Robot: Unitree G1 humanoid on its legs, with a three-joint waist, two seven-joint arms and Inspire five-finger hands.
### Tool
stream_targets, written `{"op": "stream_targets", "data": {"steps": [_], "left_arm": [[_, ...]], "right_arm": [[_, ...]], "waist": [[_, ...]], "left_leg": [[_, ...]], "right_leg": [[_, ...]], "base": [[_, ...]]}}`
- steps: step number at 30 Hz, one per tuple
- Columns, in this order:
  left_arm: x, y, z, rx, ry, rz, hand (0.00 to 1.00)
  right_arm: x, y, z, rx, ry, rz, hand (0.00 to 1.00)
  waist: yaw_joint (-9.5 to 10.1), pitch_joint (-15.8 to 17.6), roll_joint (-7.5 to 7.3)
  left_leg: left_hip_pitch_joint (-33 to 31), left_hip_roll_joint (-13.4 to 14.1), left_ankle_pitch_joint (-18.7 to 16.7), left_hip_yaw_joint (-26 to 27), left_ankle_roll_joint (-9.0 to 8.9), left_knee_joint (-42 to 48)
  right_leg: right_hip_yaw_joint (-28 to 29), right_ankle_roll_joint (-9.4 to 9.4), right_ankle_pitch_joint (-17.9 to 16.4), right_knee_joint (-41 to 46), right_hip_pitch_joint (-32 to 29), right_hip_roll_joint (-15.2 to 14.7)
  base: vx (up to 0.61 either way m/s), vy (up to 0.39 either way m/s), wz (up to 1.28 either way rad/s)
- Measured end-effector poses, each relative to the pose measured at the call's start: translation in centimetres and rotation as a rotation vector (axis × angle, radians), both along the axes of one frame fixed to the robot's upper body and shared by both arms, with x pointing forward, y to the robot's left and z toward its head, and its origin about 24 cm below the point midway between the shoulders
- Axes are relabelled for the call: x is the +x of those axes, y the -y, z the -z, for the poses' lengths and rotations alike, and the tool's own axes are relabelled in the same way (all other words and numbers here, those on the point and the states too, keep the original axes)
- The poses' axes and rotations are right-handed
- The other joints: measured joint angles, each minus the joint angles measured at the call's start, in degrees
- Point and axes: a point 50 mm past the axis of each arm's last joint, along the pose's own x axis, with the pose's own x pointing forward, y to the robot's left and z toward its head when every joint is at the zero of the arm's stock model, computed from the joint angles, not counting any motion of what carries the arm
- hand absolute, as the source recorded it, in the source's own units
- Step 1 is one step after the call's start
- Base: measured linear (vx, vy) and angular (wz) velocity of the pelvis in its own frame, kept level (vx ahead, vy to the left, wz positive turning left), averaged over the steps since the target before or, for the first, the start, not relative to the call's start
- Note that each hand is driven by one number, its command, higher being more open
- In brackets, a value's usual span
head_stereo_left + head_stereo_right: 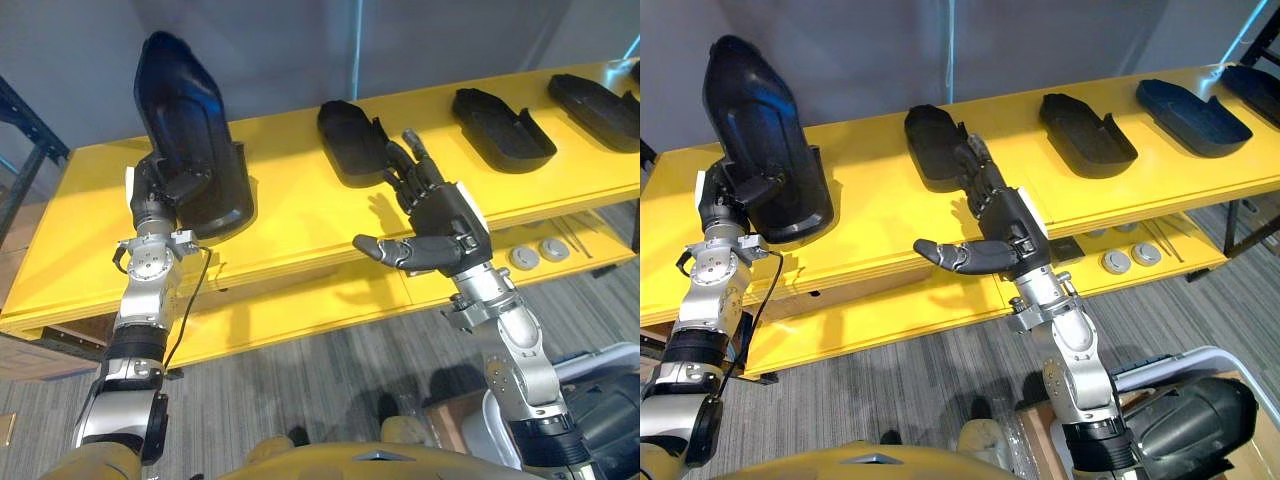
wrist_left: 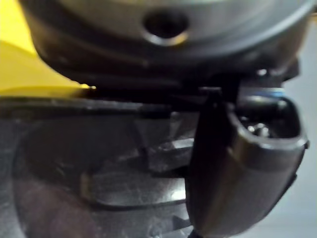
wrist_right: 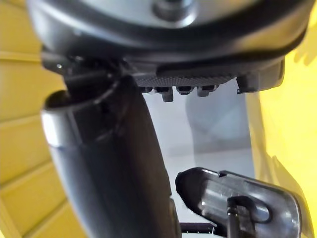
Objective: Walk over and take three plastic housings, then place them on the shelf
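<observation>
The held housing [image 1: 190,120] stands nearly upright in the left hand [image 1: 160,195], with its long axis running up and away from the robot; its broad lower end hangs over the left part of the yellow shelf [image 1: 290,225], and I cannot tell whether that end touches the board. The left hand's fingers are curled round the housing's lower edge; in the left wrist view its thumb [image 2: 237,163] lies against the dark ribbed inner face, so the grip looks firm.

A second housing [image 1: 350,135] lies flat on the shelf to the right of the held one, hollow side up, its long axis running from the front edge toward the back. The right hand [image 1: 440,225] is just in front of it and slightly to its right; the fingers are straight and point along that axis, the thumb is spread toward the robot's left, and the hand holds nothing. Its fingertips overlap the housing's near edge, though whether they touch it is unclear.

Three further housings [image 1: 500,128] [image 1: 595,105] lie flat further right, well apart from both hands; round grey discs [image 1: 525,258] sit on the lower shelf [image 1: 330,300].

The coming move likely turns on tipping the upright housing down flat; bare board lies directly beneath it and between it and the second housing, and the left arm alone is placed for it.
</observation>
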Motion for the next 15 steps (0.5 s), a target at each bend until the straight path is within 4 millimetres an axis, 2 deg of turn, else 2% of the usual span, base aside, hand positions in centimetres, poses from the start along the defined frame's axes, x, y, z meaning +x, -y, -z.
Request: {"op": "stream_targets", "data": {"steps": [1,7,12,15], "left_arm": [[0.3,0.0,0.2,-0.058,-0.009,-0.002,0.0],[1.8,1.3,-0.1,-0.274,-0.036,0.117,0.0],[2.0,2.0,0.0,-0.373,-0.041,0.184,0.0],[2.1,2.3,-1.3,-0.364,0.009,0.21,0.0]], "right_arm": [[0.3,-0.4,-0.5,-0.01,0.021,-0.03,1.0],[1.1,-2.2,-1.7,-0.015,0.038,-0.133,1.0],[1.0,-2.8,-1.6,-0.029,0.021,-0.169,1.0],[0.9,-4.3,-3.2,-0.031,0.089,-0.241,1.0]], "waist": [[-0.73,0.5,0.17],[-1.0,3.0,1.32],[-0.91,4.9,1.7],[-0.76,6.3,1.8]], "left_leg": [[-0.2,-0.4,0.6,-0.1,0.33,-0.5],[-0.9,-0.7,1.5,0.4,0.45,-1.2],[-0.9,-0.7,2.3,0.5,0.25,-2.3],[-2.4,-0.9,2.9,0.1,0.13,-2.2]], "right_leg": [[0.0,0.12,0.1,0.0,-0.3,-0.3],[0.9,0.23,0.2,1.0,-2.2,-0.5],[1.0,0.19,0.2,2.1,-3.2,-0.4],[0.9,0.04,0.1,4.0,-5.3,-0.6]], "base": [[-0.03,0.016,-0.07],[-0.07,0.003,-0.04],[-0.04,-0.013,-0.01],[-0.07,-0.009,0.08]]}}
